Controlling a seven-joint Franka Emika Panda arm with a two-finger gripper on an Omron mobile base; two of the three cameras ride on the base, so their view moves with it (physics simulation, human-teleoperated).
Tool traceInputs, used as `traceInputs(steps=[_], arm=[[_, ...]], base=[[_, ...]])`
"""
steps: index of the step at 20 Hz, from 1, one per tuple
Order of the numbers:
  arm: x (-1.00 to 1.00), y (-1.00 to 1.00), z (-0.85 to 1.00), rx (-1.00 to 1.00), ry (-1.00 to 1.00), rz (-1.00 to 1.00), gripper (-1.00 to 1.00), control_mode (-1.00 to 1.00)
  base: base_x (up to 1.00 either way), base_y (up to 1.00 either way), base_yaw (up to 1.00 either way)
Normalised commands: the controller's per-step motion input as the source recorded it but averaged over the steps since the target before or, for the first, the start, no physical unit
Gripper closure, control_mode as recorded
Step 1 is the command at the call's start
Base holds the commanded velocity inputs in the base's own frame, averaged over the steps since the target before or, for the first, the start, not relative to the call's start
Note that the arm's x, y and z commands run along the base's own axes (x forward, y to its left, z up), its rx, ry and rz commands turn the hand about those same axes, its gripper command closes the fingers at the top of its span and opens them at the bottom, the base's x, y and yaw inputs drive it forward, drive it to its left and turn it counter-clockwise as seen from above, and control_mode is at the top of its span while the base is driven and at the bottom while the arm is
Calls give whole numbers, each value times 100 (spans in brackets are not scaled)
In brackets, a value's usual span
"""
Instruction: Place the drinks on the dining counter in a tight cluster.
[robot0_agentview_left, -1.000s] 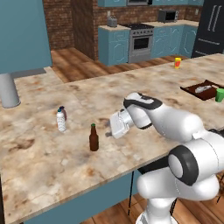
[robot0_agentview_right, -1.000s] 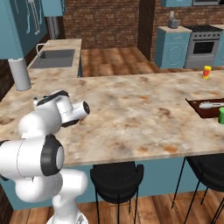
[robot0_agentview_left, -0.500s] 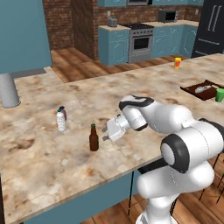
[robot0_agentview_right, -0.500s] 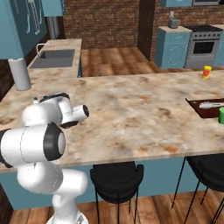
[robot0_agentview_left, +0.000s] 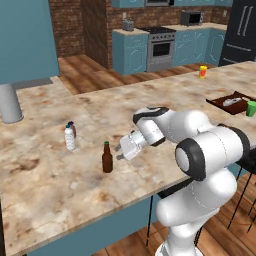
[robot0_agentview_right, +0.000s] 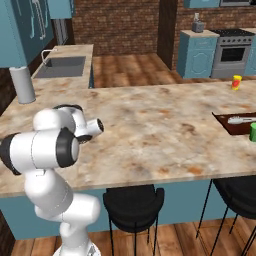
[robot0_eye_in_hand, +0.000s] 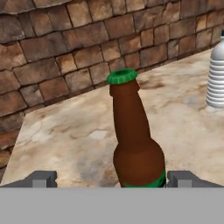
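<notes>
On the dining counter (robot0_agentview_left: 50, 190) a brown glass bottle with a green cap (robot0_agentview_left: 107, 158) stands upright. My gripper (robot0_agentview_left: 120, 153) hovers just to its right, open and level with its body. In the hand view the brown bottle (robot0_eye_in_hand: 135, 144) rises between my spread fingertips (robot0_eye_in_hand: 41, 178), a little nearer the right one, and I see no contact. A clear water bottle (robot0_agentview_left: 69, 138) stands further left, with a dark maroon bottle (robot0_agentview_left: 73, 129) close behind it. The water bottle (robot0_eye_in_hand: 216, 78) also appears at the right edge of the hand view.
A grey cylinder (robot0_agentview_left: 9, 102) stands at the counter's far left. At the right end are a dark tray (robot0_agentview_left: 232, 101), a green cup (robot0_agentview_left: 251, 108) and a yellow-and-red container (robot0_agentview_left: 203, 71). Black stools (robot0_agentview_right: 134, 202) sit under the near edge. A sink (robot0_agentview_right: 62, 67) lies beyond.
My arm has reached left along the counter, bringing the open gripper closer to the brown bottle. The drinks have not moved.
</notes>
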Motion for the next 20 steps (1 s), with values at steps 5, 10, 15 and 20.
traceInputs(steps=[5,10,15,20], arm=[[14,0,-4,0,0,0,-100,-100],[21,0,-19,0,0,0,-100,-100],[-5,12,-14,0,1,2,-100,-100],[-1,22,-7,0,1,3,-100,-100]], base=[[0,0,0],[0,0,0],[0,0,0],[0,0,0]])
